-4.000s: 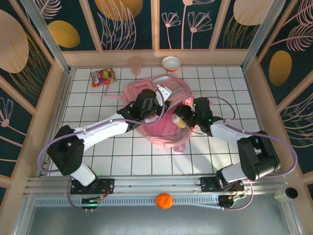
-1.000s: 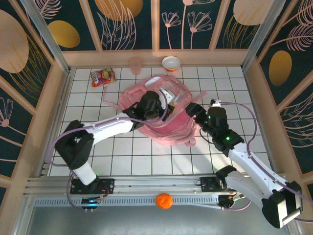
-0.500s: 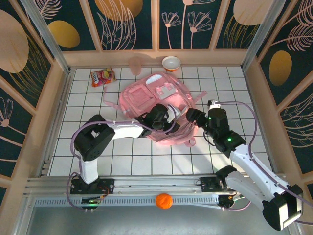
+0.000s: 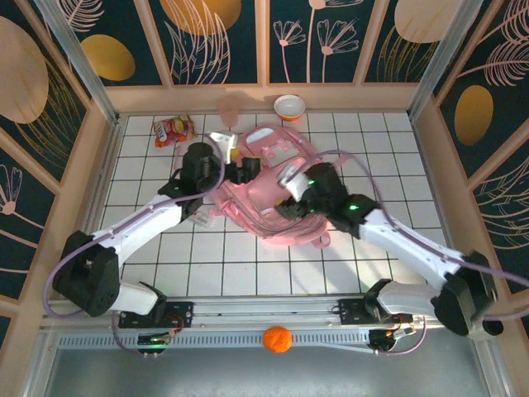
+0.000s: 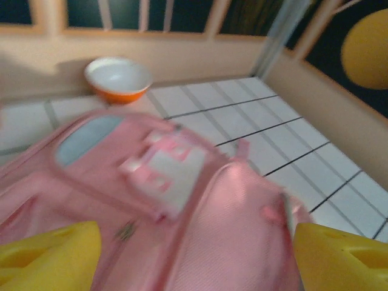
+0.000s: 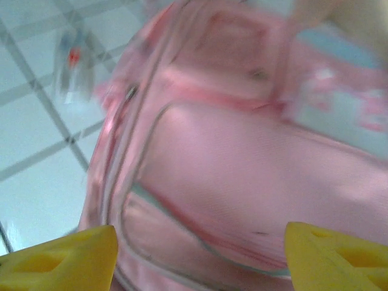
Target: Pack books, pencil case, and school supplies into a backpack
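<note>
Soft pink backpack (image 4: 260, 207) lies mid-frame; flat printed snack packet (image 4: 173, 130) upper left, round bowl (image 4: 289, 107) above. Left pincer (image 5: 194, 254) and right pincer (image 6: 200, 254) gape wide, empty.

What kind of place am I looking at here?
Probably a staged robot test cell: a white tiled table boxed in by leaf-print panels, two arms bolted to a metal rail, and a pink backpack laid out between them.

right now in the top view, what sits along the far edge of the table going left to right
snack packet → pink cup → orange bowl
</note>
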